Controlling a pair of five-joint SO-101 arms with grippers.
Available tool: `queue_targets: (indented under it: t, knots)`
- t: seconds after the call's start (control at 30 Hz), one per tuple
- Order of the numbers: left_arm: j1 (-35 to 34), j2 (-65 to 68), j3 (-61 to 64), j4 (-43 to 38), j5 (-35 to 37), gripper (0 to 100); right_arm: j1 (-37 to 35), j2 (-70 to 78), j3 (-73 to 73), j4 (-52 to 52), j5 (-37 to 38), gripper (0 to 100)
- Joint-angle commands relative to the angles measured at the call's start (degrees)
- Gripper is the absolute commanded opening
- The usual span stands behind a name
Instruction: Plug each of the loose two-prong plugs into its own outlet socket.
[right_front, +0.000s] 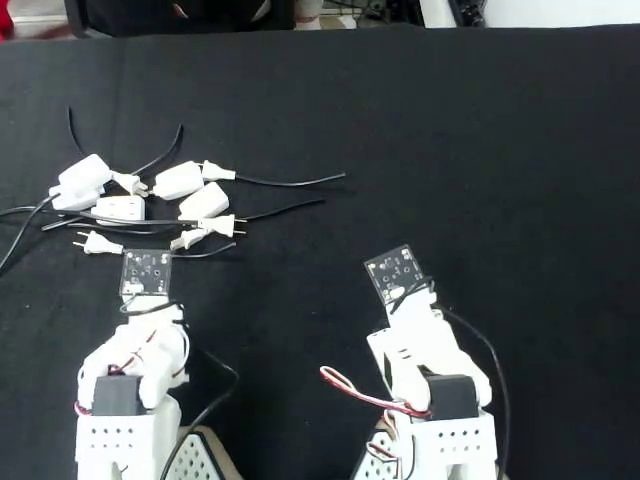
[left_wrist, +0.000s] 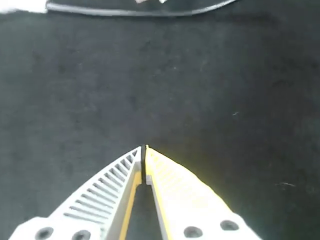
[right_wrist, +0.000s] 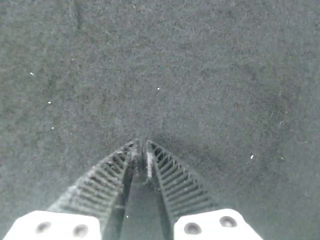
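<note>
Pointing down at the black cloth-covered table (right_front: 470, 140), the white-and-yellow ribbed left gripper (left_wrist: 144, 150) is pinched fully closed on nothing, and so is the ribbed plastic right gripper (right_wrist: 141, 146). White plastic outlet sockets (right_front: 180, 180) and small white two-prong plugs (right_front: 97, 243) on thin black cords (right_front: 290, 181) lie clustered just ahead of the left gripper. Some plugs perhaps touch sockets.

The left arm (right_front: 135, 360) and right arm (right_front: 425, 355) sit folded low, side by side; the left gripper (left_wrist: 144, 152) and right gripper (right_wrist: 142, 147) have fingertips pressed together.
</note>
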Motion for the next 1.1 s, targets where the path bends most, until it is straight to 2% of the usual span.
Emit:
queue_targets:
  t: [0.0, 0.17, 0.27, 0.47, 0.63, 0.77, 0.87, 0.93, 1.07]
  knots:
    - [-4.6, -0.2, -8.7, 0.9, -0.8, 3, 0.5, -4.4, -0.1, 0.4, -0.4, 1.4]
    - [-14.5, -0.2, -15.6, -4.4, -10.0, 3, 0.5, -4.4, -0.1, 0.4, -0.4, 1.4]
    - [-17.6, 0.3, -19.7, -7.6, -7.6, 3, 0.5, -4.4, -0.1, 0.4, -0.4, 1.4]
    - [-17.7, 4.2, -28.1, -8.1, -7.1, 9, 0.5, -4.4, -0.1, 0.4, -0.4, 1.4]
    - [-17.6, 26.5, -40.6, -10.5, -7.1, 9, 0.5, -4.4, -0.1, 0.4, -0.4, 1.4]
    - [-14.2, 49.1, -55.6, -4.9, -7.5, 10, 0.5, -4.4, -0.1, 0.4, -0.4, 1.4]
    - [-10.2, 60.5, -63.8, -1.8, -7.6, 10, 0.5, -4.4, -0.1, 0.4, -0.4, 1.4]
    - [-8.0, 66.2, -66.2, -1.9, -10.0, 11, 0.5, -4.4, -0.1, 0.4, -0.4, 1.4]
    - [-3.6, 73.8, -68.4, -2.5, -16.4, 21, 0.4, -4.4, -0.1, 0.3, -0.4, 1.4]
